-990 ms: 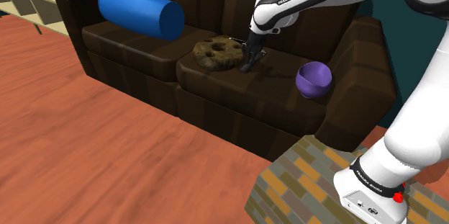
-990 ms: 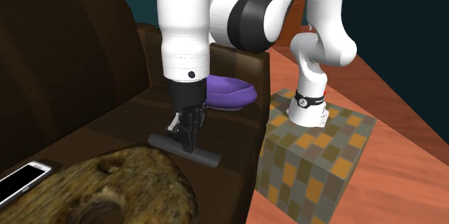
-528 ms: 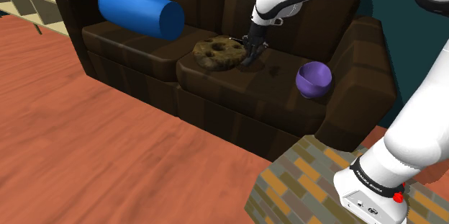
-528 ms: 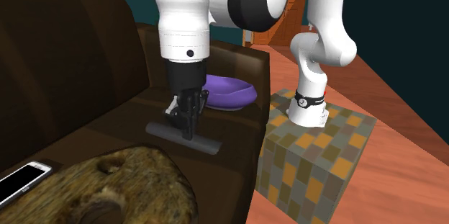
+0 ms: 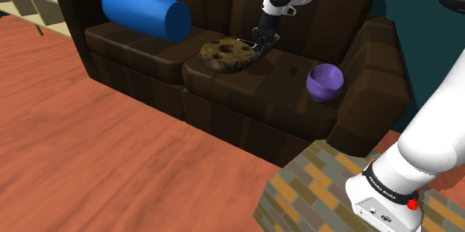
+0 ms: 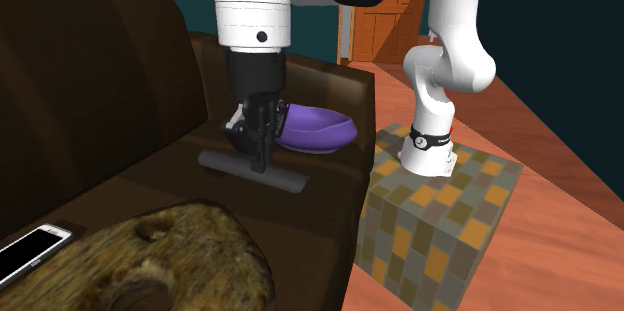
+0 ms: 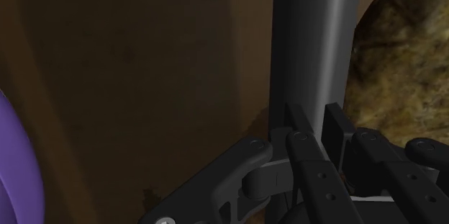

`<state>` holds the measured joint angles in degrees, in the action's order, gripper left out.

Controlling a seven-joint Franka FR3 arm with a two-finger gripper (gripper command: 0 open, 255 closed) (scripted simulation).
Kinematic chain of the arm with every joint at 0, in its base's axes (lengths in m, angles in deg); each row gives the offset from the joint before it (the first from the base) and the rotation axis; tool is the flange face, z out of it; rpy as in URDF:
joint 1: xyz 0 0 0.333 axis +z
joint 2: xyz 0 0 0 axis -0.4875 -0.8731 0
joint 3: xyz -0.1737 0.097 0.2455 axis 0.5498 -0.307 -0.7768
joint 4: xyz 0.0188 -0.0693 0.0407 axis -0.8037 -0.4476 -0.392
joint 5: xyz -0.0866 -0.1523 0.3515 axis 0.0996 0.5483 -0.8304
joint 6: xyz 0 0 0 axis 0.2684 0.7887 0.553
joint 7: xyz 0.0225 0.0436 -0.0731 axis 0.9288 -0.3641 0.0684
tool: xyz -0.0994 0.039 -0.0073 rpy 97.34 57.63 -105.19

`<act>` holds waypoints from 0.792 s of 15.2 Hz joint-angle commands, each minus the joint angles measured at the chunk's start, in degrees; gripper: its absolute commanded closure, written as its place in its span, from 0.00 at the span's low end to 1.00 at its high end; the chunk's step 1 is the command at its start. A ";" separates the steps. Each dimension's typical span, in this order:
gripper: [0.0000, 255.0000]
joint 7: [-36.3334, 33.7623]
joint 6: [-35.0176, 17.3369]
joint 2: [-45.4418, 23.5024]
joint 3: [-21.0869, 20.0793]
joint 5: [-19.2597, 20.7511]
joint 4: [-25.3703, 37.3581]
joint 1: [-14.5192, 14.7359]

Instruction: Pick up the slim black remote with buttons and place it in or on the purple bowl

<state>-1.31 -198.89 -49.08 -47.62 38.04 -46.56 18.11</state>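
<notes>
Claw point(image 6: 260, 159) is clamped on the one slim dark remote point(image 6: 287, 181), gripping it near its middle and holding it level just above the brown sofa point(image 5: 134, 63) seat. It hangs between one lumpy brown cushion point(image 5: 226, 54) and the single purple bowl point(image 5: 325, 81). One blue bolster point(image 5: 145, 13) and one phone point(image 6: 30, 251) lie farther along.

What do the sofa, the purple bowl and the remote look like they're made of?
The sofa is dark brown with faint mottling and a soft sheen, so probably leather. The purple bowl is smooth, uniform and slightly glossy: it could be plastic or glazed ceramic. The remote is plain dark grey and matte, likely plastic.
</notes>
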 commanded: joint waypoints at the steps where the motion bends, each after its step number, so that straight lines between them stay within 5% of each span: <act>1: 1.00 0.14 1.51 0.52 0.03 -0.11 0.98 -0.09; 8: 1.00 0.14 6.15 1.44 0.00 -0.25 4.71 -0.11; 12: 1.00 4.15 3.94 9.16 1.39 -1.87 -5.24 -2.23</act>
<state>1.88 -194.57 -41.64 -46.57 36.51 -49.68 16.34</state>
